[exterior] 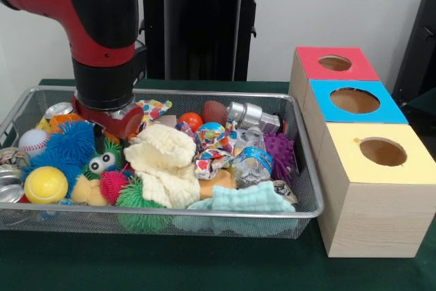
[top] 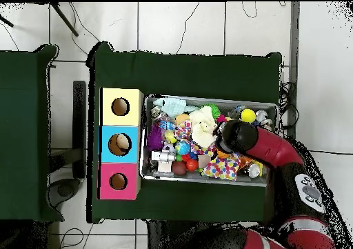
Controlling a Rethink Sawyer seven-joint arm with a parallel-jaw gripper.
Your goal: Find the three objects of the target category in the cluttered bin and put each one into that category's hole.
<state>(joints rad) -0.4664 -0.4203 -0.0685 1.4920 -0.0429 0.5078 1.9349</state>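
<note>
Table: green cloth-covered table (exterior: 204, 270).
Left part: the bin (exterior: 310, 212), silver wire mesh.
Right edge: a light wooden box row (exterior: 361, 216), its red hole (exterior: 334, 63) farthest back, then blue, then yellow.

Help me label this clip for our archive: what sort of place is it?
Probably a robotics lab test bench, not a home. A red and black robot arm reaches into a wire mesh bin of assorted toys on a green-covered table, beside wooden sorting boxes, and cables trail over a tiled floor.
</note>
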